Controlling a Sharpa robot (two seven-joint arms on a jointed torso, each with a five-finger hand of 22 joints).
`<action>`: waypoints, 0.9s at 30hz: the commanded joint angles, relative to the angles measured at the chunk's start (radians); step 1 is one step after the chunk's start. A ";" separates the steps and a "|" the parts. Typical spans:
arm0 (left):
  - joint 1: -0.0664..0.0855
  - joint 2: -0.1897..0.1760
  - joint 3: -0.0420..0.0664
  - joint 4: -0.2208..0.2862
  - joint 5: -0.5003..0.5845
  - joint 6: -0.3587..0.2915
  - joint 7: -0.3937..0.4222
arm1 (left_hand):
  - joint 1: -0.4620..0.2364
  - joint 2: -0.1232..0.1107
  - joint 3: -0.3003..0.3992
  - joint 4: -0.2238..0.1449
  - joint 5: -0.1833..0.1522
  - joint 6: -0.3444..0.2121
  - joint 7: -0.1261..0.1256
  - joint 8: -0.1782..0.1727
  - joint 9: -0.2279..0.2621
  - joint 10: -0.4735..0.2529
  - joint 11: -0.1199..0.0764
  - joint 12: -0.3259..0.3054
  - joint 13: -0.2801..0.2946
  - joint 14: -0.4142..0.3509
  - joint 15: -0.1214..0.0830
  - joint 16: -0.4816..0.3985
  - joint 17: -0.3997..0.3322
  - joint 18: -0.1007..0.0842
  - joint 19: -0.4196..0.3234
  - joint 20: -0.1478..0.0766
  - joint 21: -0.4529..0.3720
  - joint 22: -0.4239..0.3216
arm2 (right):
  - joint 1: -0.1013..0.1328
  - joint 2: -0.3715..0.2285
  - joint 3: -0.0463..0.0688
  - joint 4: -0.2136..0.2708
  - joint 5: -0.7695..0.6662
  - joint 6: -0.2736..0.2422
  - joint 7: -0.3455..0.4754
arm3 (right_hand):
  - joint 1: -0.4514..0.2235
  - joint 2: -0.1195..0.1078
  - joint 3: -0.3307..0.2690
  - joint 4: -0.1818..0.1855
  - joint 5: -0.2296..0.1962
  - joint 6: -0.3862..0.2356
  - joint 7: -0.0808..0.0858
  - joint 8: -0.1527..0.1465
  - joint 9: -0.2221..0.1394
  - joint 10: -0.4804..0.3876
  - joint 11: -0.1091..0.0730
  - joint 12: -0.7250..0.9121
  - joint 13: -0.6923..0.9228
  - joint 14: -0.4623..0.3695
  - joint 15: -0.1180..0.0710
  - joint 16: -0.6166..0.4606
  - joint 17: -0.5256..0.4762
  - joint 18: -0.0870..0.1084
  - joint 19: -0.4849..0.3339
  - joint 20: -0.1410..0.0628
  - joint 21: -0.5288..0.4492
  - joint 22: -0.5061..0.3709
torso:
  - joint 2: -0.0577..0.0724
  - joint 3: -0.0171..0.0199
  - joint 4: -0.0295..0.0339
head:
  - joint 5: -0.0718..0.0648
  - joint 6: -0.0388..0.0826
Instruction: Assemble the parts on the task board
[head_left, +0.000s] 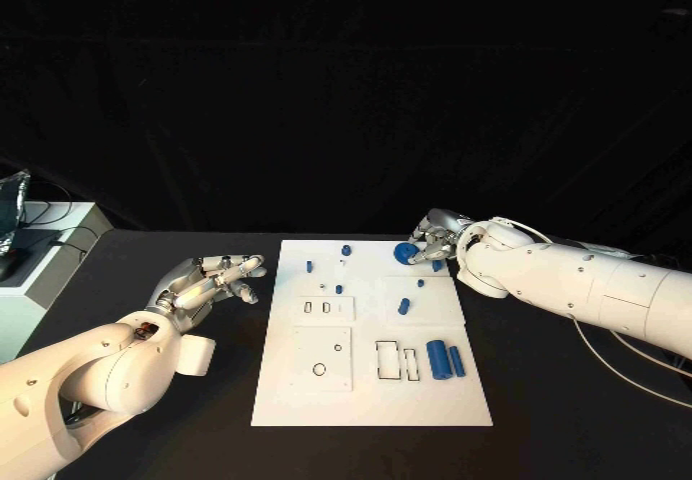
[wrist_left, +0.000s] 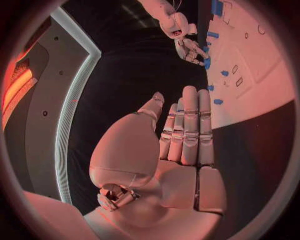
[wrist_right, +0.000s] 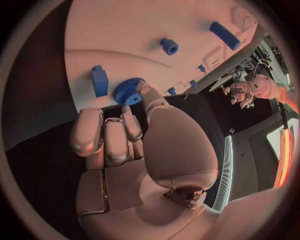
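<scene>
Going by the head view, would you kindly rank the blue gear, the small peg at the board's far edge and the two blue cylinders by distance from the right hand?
1. Blue gear, touching the right hand at the board's far right.
2. Small peg, left of the gear.
3. Two blue cylinders, near right corner.

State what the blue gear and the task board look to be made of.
Blue gear: probably moulded or printed plastic, given its uniform matte blue and crisp teeth. Task board: a rigid white sheet, flat and matte, possibly plastic or painted panel; the material cannot be told for certain.
</scene>
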 joint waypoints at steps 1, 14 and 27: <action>0.000 0.002 0.001 0.002 -0.004 0.006 0.004 | 0.001 0.006 0.001 -0.002 -0.001 -0.002 0.000 -0.004 0.001 -0.002 -0.002 0.003 0.001 -0.006 0.000 0.005 -0.001 0.014 -0.005 0.004 0.002 -0.001 | 0.000 0.002 0.000 -0.005 0.021 0.040 -0.004 | -0.006 0.003 0.000 0.004 0.001 -0.003 0.010 -0.002 0.000 0.002 -0.003 0.003 0.033 0.004 0.004 0.002 0.001 0.018 0.064 0.005 0.006 0.140 | 0.000 0.0001 0.0004 | -0.002 -0.003; 0.000 0.003 0.001 -0.001 -0.004 0.009 0.000 | 0.002 0.005 0.009 -0.007 -0.001 -0.002 0.001 -0.005 0.001 -0.002 -0.002 0.002 0.000 -0.007 0.000 0.005 -0.002 0.014 -0.006 0.004 0.005 -0.002 | 0.000 0.006 0.000 -0.016 0.046 0.100 -0.005 | -0.035 0.008 -0.005 0.012 0.056 0.010 0.007 -0.005 -0.002 0.005 -0.005 0.004 0.036 0.005 0.002 0.001 0.004 0.016 0.063 0.003 0.012 0.141 | 0.000 0.0000 -0.0002 | 0.001 -0.004; 0.000 0.003 0.001 -0.002 -0.004 0.009 -0.002 | 0.005 0.004 0.022 -0.015 -0.001 -0.002 0.002 -0.005 0.001 -0.003 -0.002 0.002 0.000 -0.008 0.000 0.006 -0.002 0.014 -0.008 0.003 0.008 -0.002 | 0.003 0.011 0.000 -0.023 0.055 0.133 -0.006 | -0.083 0.009 -0.011 0.008 0.122 0.011 0.005 -0.007 -0.004 0.008 -0.007 0.004 0.039 0.006 0.000 0.003 0.010 0.014 0.062 0.000 0.021 0.142 | 0.000 -0.0005 -0.0001 | 0.001 -0.005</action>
